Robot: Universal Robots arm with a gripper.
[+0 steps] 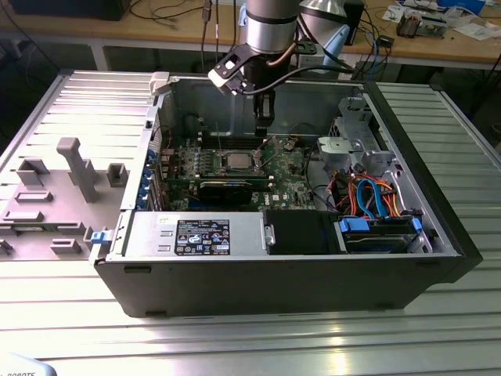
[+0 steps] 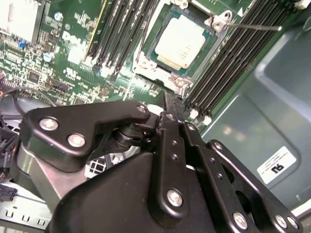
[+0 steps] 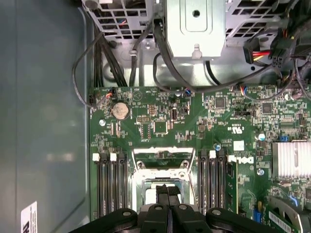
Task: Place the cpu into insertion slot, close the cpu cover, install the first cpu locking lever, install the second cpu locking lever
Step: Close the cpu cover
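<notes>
Robot arm reaching down, gripper closed.
The grey arm (image 1: 270, 23) descends from above, and its black gripper (image 1: 264, 119) points straight down. In both wrist views, the two slim fingers (image 3: 163, 195) (image 2: 170, 104) lie pressed together side by side, with nothing held between them.

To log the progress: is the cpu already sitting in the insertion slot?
Yes, in the second wrist view the cpu lies flat inside the insertion slot, silver top up.

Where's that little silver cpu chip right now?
In the second wrist view the cpu sits in the insertion slot, between the black memory slots, just beyond the gripper.
</notes>
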